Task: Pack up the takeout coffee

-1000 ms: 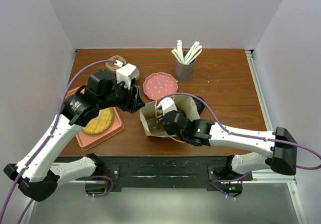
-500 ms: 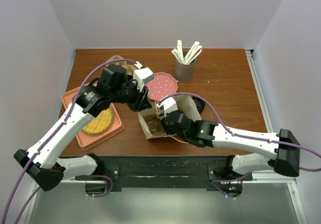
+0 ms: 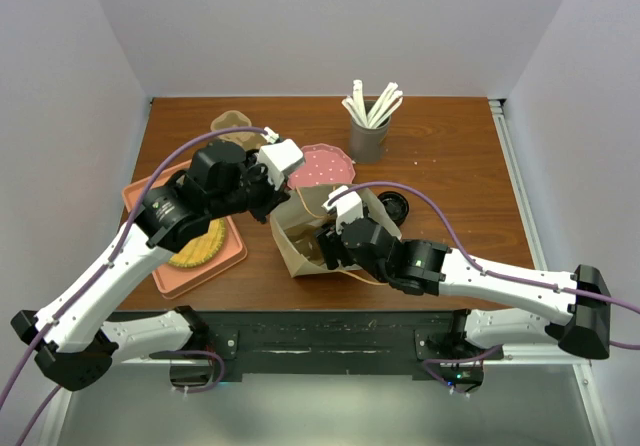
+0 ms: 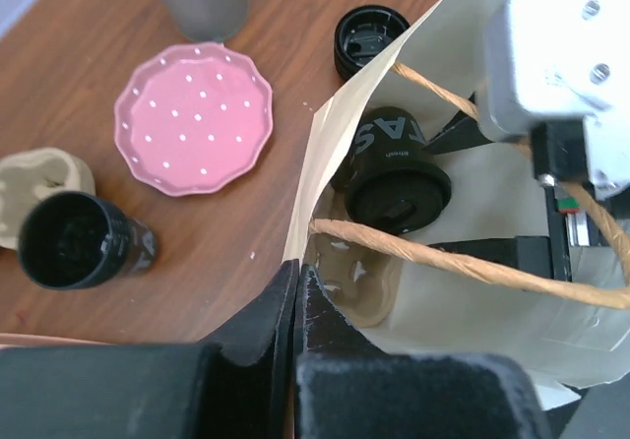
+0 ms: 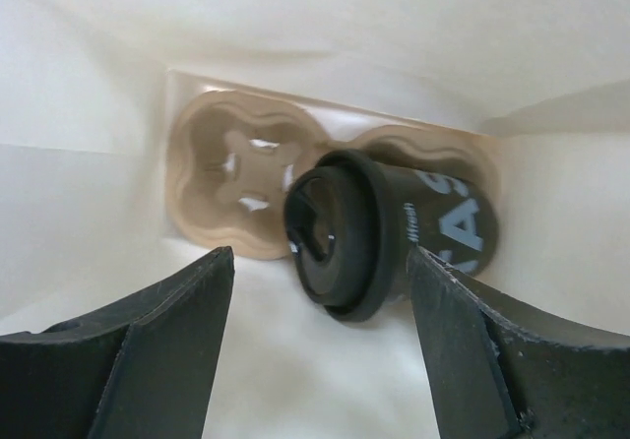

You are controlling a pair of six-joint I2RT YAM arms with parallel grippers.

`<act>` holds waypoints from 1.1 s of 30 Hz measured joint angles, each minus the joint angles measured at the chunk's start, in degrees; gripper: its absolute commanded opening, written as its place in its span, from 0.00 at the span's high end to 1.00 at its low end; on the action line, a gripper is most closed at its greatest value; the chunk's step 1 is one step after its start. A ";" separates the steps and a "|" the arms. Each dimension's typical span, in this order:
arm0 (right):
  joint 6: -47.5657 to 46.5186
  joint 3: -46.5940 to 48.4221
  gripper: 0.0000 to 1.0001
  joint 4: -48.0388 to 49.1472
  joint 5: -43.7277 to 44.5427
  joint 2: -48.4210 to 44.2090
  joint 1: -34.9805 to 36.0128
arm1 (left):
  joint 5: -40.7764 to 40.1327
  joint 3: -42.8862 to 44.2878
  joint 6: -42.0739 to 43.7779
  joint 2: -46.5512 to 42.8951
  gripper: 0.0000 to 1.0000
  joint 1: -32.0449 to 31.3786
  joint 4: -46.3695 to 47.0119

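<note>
Coffee cup [image 5: 384,232] — between parted right jaws

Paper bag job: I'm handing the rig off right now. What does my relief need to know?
Left gripper: fingers shut on the paper bag rim, holding it open.
Right gripper: inside the bag, fingers open either side of the lidded cup, not gripping it.
Done: carrier lies at the bag bottom; the lidded cup rests tilted over one well, the other well is empty.
Left: open cup stands on the table beside a second carrier; a loose lid lies by the bag. Probably lid it and load the empty well.
</note>
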 measured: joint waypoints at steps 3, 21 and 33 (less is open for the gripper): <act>-0.22 0.00 0.21 1.25 -0.98 -0.33 -0.11 | -3.78 -0.48 1.75 -1.46 1.00 -2.34 0.55; -7.26 -3.13 0.43 11.93 -2.60 -3.32 -0.15 | -10.51 -1.36 3.30 -0.07 1.00 -2.71 -0.66; -9.01 -4.37 0.17 9.68 -4.81 -1.88 -0.22 | -9.70 -2.51 3.23 -3.02 1.00 -2.71 2.45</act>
